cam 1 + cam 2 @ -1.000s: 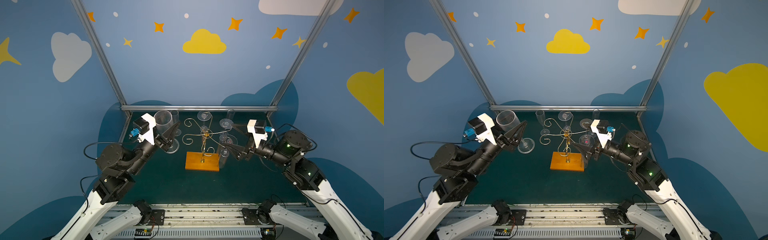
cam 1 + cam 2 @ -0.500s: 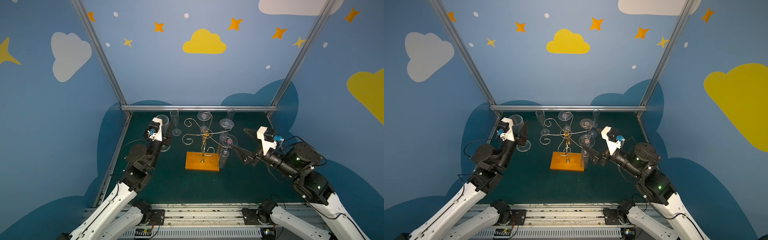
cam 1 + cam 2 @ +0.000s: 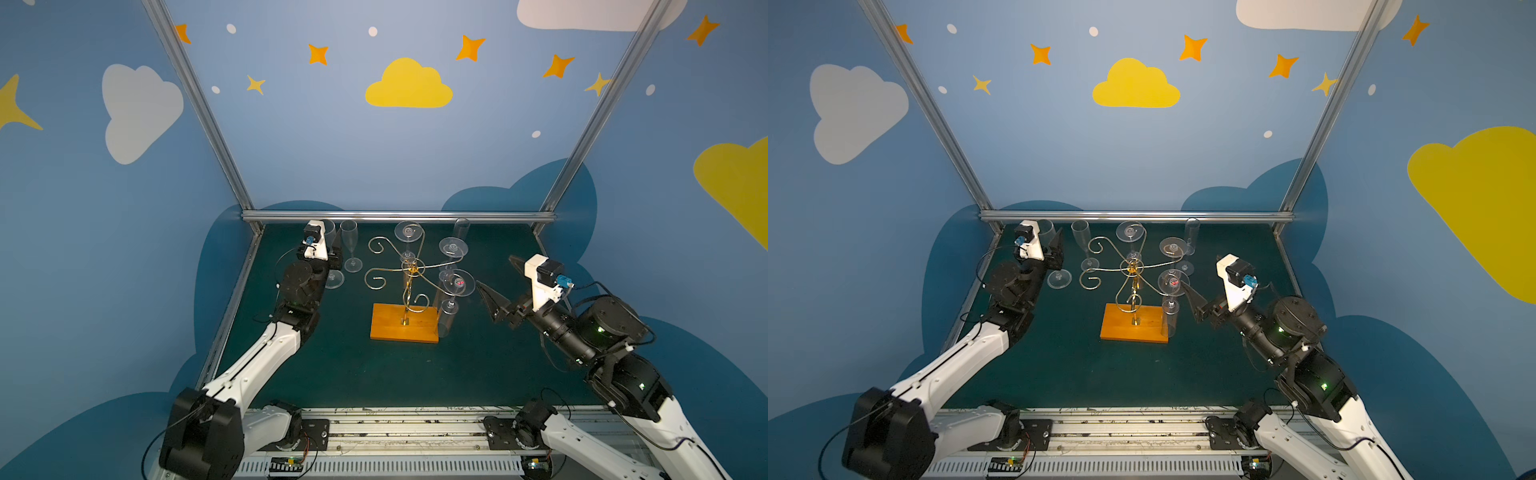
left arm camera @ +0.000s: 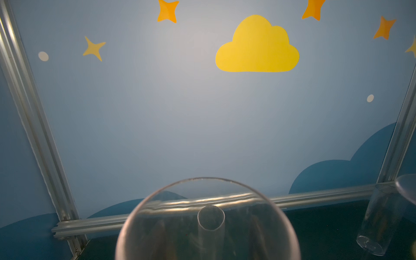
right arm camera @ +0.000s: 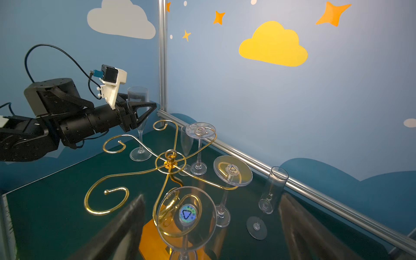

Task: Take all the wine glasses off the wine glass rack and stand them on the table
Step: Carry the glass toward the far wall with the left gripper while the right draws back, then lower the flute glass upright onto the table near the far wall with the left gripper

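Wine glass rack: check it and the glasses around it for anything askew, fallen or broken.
Nothing is fallen, spilled or broken. The wine glass rack stands upright; three hanging glasses are foot-up on its right side, the standing glasses on the table are upright. Only oddity: its left-side curls are bare.

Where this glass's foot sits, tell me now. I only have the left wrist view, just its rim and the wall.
Observer: The wine glass in the left gripper is upright, foot in the air above the table.
Operator: Next, count what hangs.
Observer: The wine glass rack carries three hanging glasses, upside down; three arms are bare.
Operator: Now the other arm.
Observer: The right gripper is open, facing the nearest hanging glass, not gripping it.
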Robot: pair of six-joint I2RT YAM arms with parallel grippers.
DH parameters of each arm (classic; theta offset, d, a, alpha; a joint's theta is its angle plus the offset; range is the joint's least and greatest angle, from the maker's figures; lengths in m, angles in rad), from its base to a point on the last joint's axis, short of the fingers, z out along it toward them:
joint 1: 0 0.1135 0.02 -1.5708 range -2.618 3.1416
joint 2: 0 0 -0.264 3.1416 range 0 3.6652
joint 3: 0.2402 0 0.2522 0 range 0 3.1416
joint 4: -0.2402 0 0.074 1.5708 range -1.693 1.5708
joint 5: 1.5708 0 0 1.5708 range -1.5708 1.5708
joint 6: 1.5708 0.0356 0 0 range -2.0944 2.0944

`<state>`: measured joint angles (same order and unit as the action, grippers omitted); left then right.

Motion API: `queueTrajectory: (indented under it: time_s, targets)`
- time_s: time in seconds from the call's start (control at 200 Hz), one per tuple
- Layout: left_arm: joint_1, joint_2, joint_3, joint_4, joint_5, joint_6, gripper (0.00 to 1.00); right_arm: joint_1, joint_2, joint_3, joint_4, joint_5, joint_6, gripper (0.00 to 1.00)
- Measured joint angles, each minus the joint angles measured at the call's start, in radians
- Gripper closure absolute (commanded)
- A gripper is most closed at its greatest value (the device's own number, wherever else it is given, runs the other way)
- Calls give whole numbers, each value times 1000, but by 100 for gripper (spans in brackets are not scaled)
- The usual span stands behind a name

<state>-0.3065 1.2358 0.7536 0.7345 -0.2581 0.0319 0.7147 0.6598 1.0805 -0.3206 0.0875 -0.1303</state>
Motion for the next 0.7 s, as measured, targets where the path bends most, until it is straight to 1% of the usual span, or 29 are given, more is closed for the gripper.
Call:
queueTrajectory:
  time_s: [0.185, 0.34, 0.571, 0.696]
  targets:
    - [11, 185, -5, 136, 3, -9, 58, -12, 16, 0, 0, 45, -11, 8]
    - [19, 308, -5, 245, -4, -33, 59, -27, 24, -3, 0, 69, -19, 7]
    - [19, 489, -5, 441, -8, -47, 60, -58, 49, -3, 0, 69, -24, 7]
    - [19, 550, -4, 499, -5, -55, 60, -72, 65, -3, 0, 63, -23, 7]
